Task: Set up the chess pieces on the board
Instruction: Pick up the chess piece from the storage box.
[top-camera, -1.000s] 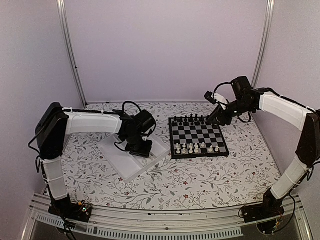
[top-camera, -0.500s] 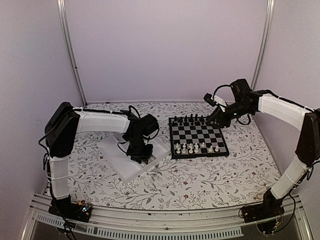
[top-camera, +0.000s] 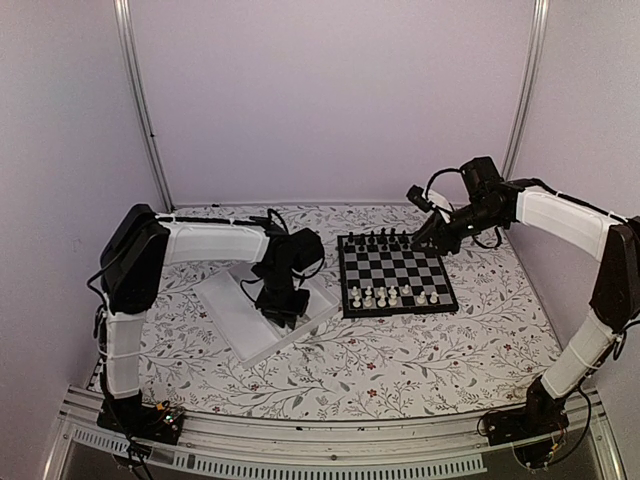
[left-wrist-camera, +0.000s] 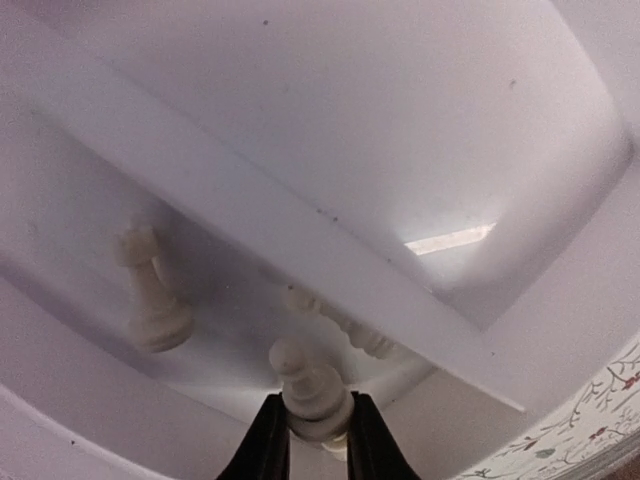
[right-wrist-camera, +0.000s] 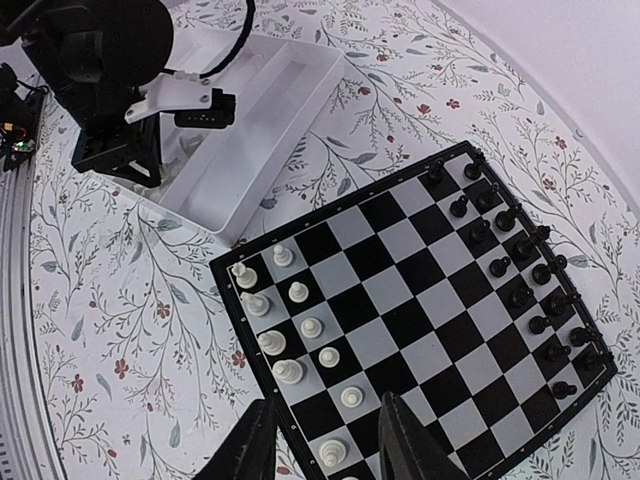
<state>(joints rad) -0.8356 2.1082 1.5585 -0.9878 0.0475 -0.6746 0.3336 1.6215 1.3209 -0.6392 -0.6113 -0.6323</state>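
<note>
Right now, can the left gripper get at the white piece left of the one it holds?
Probably not yet. The left gripper is shut on a white piece, so it cannot take another. The other piece lies uncovered nearby in the same tray compartment; nothing else blocks it.

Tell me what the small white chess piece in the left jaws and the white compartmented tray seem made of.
The small white chess piece: likely moulded plastic, smooth and slightly glossy, cream-tinted. The white compartmented tray: probably plastic too, satin finish, rounded moulded corners, one bright glare patch.
</note>
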